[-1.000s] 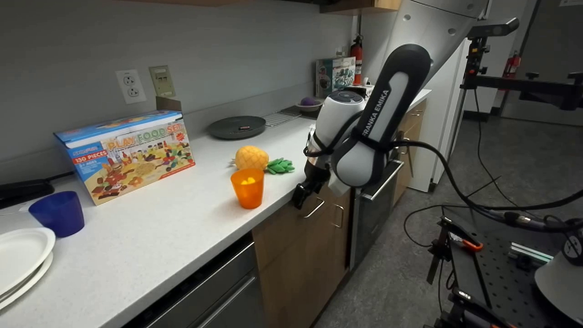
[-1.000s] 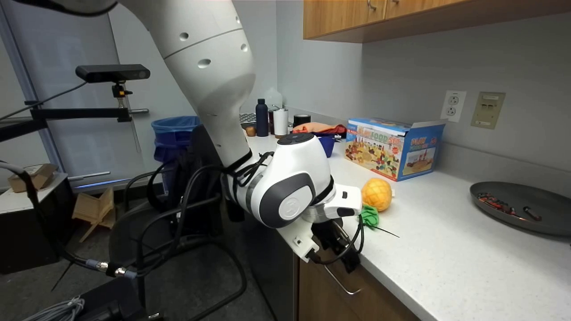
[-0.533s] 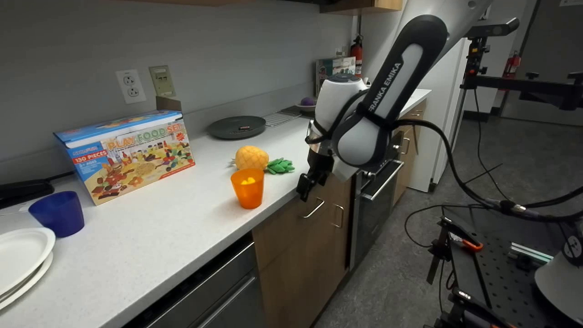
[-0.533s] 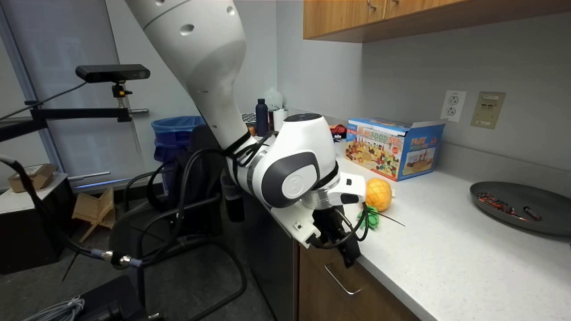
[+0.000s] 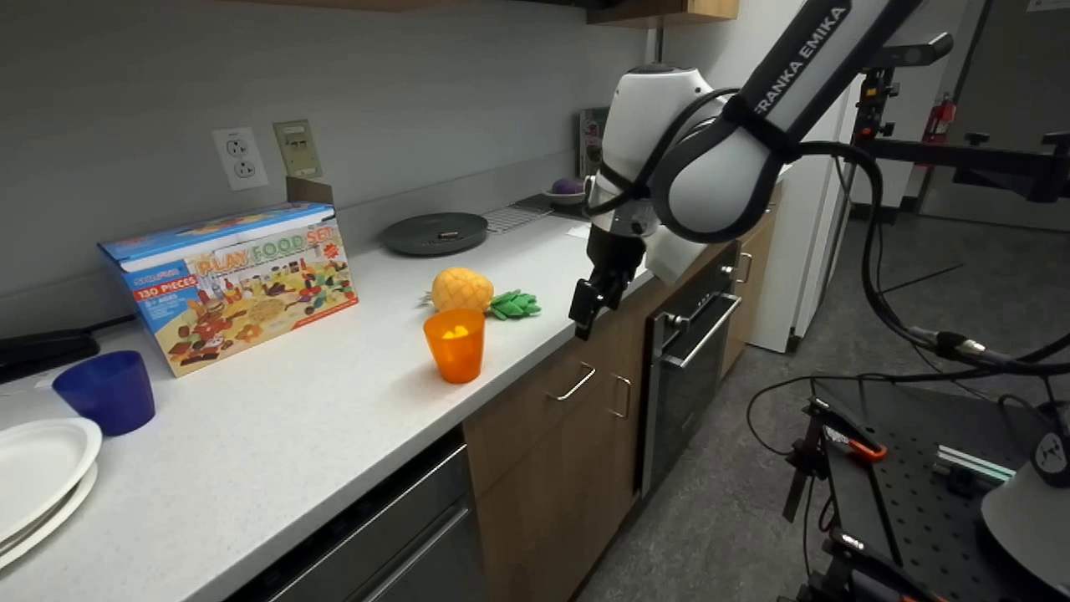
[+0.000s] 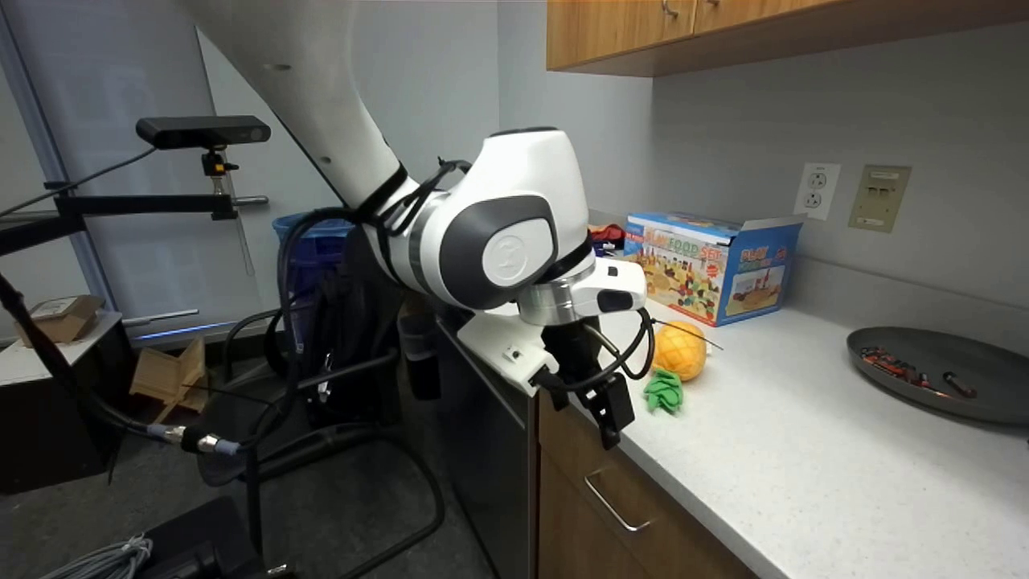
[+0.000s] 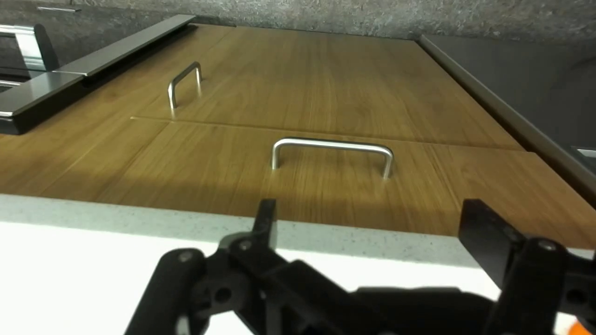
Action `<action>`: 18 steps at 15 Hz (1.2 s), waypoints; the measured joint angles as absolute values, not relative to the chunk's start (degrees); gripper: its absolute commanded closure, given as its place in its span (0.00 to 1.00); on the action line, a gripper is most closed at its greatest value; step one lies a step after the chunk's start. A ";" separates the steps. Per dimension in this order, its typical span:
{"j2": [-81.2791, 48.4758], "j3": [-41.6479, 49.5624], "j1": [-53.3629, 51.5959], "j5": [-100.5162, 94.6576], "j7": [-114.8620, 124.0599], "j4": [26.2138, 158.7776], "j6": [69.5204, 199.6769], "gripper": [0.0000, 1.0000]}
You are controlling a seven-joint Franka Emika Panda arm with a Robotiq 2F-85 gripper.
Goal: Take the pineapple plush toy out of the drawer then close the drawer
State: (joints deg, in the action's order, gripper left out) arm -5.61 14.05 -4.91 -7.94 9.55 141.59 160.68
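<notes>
Nothing is held by the gripper (image 7: 369, 210), its jaws spread wide near the front edge of the counter (image 5: 292, 451). In an exterior view, the pineapple plush toy (image 5: 462, 291) is shown on the counter at nine o'clock from the gripper, an orange cup (image 5: 457, 358) set at the toy's six o'clock. Toward seven o'clock from the gripper, the drawer (image 5: 531, 411) is seen closed.

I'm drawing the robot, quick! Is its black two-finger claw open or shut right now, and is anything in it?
Black two-fingered gripper: open wide, holding nothing.
</notes>
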 measured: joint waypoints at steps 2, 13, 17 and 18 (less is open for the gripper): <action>-1.86 13.19 -3.70 -9.03 9.55 143.47 159.73 0.00; 9.42 8.39 1.51 -7.77 4.71 150.59 156.84 0.00; 10.69 8.27 1.50 -4.08 -1.06 152.90 156.73 0.00; 10.88 8.27 1.50 -3.95 -1.36 153.13 156.73 0.00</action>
